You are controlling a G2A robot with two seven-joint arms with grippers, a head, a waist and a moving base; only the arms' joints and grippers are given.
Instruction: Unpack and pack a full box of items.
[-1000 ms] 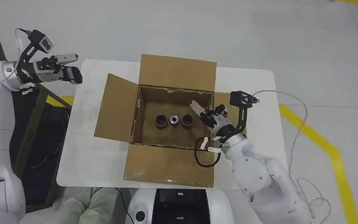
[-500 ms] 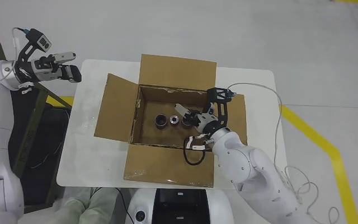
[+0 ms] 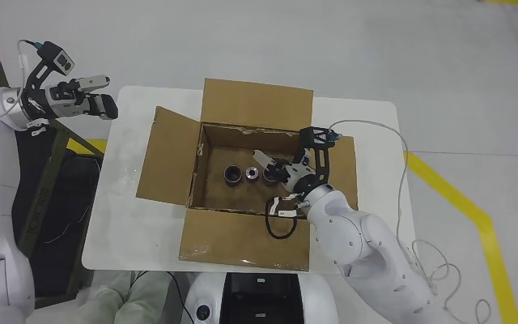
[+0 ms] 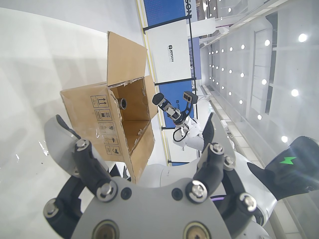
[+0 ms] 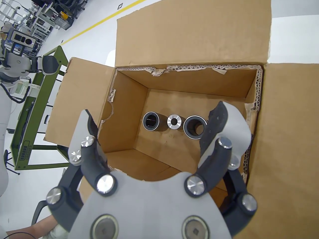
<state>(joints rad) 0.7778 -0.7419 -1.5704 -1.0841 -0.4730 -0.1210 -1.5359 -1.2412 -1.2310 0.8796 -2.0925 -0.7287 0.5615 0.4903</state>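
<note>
An open cardboard box (image 3: 212, 138) stands in the middle of the white table (image 3: 113, 235). Three short metal cylinders stand in a row on its floor: a dark one (image 5: 151, 121), a small silver one (image 5: 174, 121) and a wide dark one (image 5: 195, 126). My right gripper (image 3: 271, 166) hangs open above the box's right half, over the wide cylinder, with nothing between its fingers (image 5: 219, 120). My left gripper (image 3: 108, 95) is open and empty beyond the table's far left corner, well away from the box (image 4: 119, 105).
The box flaps are spread: the far one (image 3: 257, 101) spreads outward, the left one (image 3: 166, 158) and the near one (image 3: 243, 235) lie out over the table. A green metal frame (image 3: 48, 162) stands to the table's left.
My right gripper has moved left from the box's right edge to above its inside, then held still. The left arm has barely shifted.
</note>
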